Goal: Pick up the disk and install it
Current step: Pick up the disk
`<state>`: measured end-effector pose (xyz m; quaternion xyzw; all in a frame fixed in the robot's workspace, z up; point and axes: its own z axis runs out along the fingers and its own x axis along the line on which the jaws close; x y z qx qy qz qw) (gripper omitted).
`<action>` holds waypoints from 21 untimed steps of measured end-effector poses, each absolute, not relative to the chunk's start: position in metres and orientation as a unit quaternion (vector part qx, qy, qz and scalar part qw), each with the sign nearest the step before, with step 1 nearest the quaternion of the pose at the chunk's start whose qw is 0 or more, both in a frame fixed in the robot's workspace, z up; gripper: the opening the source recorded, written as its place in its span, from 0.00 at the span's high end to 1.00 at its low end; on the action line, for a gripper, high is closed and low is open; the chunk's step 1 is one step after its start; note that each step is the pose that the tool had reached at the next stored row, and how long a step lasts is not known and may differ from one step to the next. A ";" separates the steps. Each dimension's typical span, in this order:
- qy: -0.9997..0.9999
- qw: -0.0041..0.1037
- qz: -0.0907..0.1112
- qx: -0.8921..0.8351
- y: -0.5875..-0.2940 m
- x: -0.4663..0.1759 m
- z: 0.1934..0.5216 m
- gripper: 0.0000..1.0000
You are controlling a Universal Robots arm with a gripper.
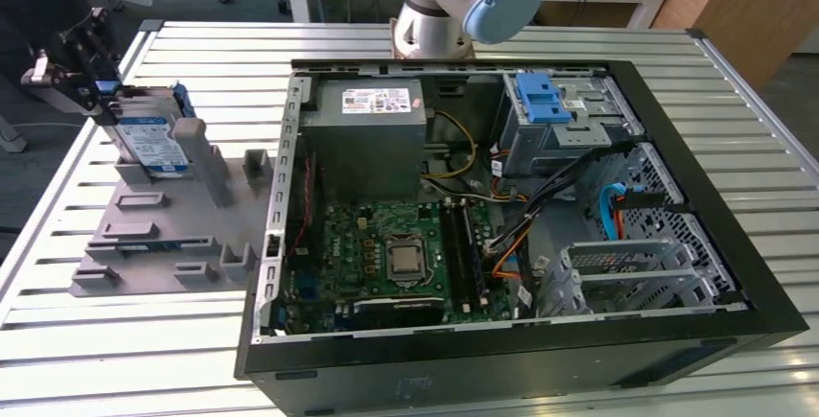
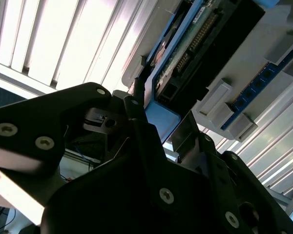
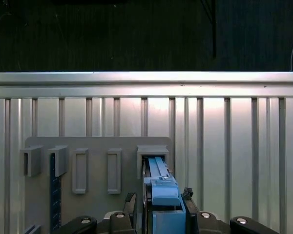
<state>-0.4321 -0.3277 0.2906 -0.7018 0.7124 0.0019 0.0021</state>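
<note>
The disk (image 1: 152, 139) stands upright on its edge in a slot of the grey holder plate (image 1: 153, 235), at the exterior view's left. It is silver with a blue-and-white label and blue side rails. My gripper (image 1: 109, 101) sits at the disk's upper end, straddling it. In the first wrist view the disk's blue rail (image 3: 161, 195) runs straight into my gripper (image 3: 160, 200). In the second wrist view the disk's underside (image 2: 195, 44) with its circuit board lies just beyond my gripper (image 2: 161, 112).
An open computer case (image 1: 716, 273) lies at the table's middle. It holds a grey power-supply box (image 1: 371, 115), a motherboard (image 1: 397, 254) and a drive bay with a blue latch (image 1: 544, 101). The arm's base (image 1: 448, 5) stands behind it. The holder plate has several other slots (image 3: 80, 170).
</note>
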 end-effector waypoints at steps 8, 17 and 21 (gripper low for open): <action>0.712 0.002 0.002 -0.702 -0.328 -0.432 0.290 0.60; 0.712 0.002 0.002 -0.702 -0.328 -0.432 0.291 0.64; 0.712 0.002 0.002 -0.702 -0.328 -0.432 0.291 0.64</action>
